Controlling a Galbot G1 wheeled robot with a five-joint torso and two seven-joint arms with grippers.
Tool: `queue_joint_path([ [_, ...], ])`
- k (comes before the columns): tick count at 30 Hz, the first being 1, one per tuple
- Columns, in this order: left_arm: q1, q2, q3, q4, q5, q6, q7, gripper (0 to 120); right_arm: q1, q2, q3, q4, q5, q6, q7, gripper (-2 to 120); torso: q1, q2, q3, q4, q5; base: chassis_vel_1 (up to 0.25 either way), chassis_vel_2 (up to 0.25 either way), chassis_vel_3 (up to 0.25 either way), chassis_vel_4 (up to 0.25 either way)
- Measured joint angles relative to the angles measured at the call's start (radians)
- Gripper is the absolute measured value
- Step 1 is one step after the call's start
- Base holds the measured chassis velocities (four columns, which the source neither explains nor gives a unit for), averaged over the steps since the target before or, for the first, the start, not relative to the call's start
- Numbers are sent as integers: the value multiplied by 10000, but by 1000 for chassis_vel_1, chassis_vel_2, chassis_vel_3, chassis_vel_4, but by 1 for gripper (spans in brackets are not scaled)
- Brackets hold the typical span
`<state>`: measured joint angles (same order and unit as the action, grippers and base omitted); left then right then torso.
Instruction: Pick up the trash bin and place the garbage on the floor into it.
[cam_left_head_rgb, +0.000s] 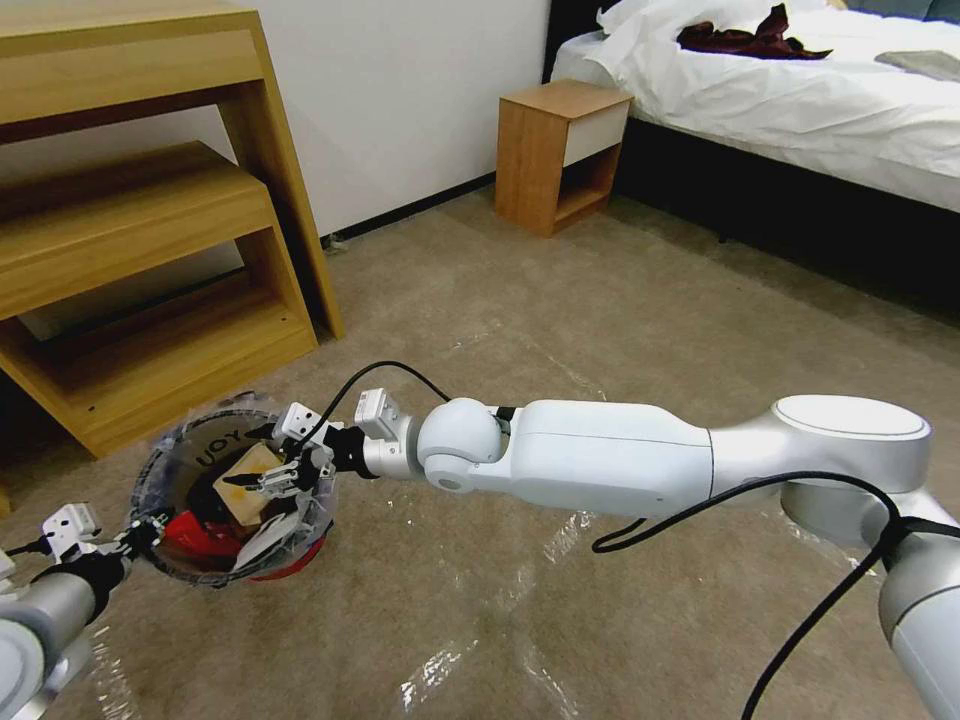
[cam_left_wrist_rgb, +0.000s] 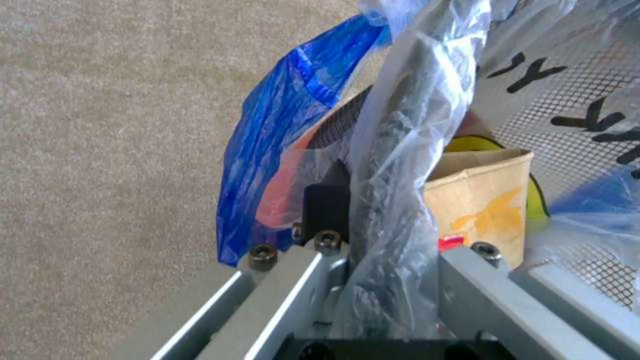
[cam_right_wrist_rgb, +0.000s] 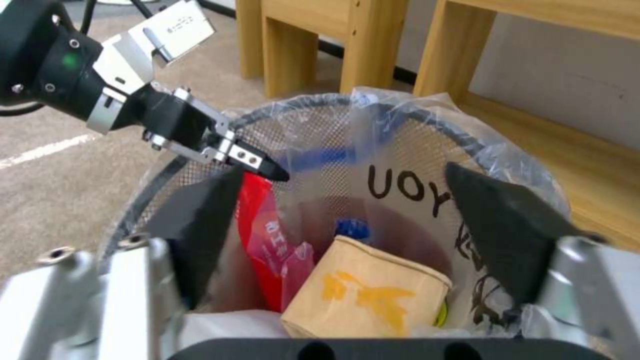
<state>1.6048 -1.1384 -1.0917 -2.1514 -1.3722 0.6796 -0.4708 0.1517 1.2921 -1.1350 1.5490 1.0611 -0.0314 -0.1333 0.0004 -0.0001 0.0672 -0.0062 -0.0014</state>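
one trash bin (cam_left_head_rgb: 175, 455) stands on the floor (cam_left_head_rgb: 560, 330), the left gripper (cam_left_head_rgb: 143, 532) with jaws clamped on its bagged rim. the right gripper (cam_left_head_rgb: 285, 478) hovers over its mouth, jaws apart. inside: one cardboard box (cam_right_wrist_rgb: 363, 292), one red wrapper (cam_right_wrist_rgb: 267, 240).

My left gripper (cam_left_head_rgb: 140, 533) was clamped on the near rim of the bin (cam_left_head_rgb: 170, 455), one finger outside the mesh and one inside, with the bag bunched between them; my left forearm rose to it from below and to the left of the bin. My right arm stretched out nearly level, elbow bent well to the right of the bin, wrist just beside its right rim. My right gripper (cam_left_head_rgb: 290, 478) hung over the bin's mouth, its dark fingers (cam_right_wrist_rgb: 197, 225) spread wide with nothing between them.
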Motion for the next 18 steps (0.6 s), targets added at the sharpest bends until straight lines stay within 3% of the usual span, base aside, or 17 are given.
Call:
queue_joint_path([
  [6,2,-2,-6,-1,7,0,3,0,-13,-34,64,13,-3,15,21,99,0,1,0,0,0,0,0,0,0],
  [15,-6,-52,22,32,74,0,10,0,-212,-23,290,102,17,187,188,100,0,2,0,0,1,0,0,0,0],
  [18,-5,-52,0,47,100,-4,35,0,-576,-3,1001,218,184,583,232,100,0,2,-1,1,0,0,0,0,0],
])
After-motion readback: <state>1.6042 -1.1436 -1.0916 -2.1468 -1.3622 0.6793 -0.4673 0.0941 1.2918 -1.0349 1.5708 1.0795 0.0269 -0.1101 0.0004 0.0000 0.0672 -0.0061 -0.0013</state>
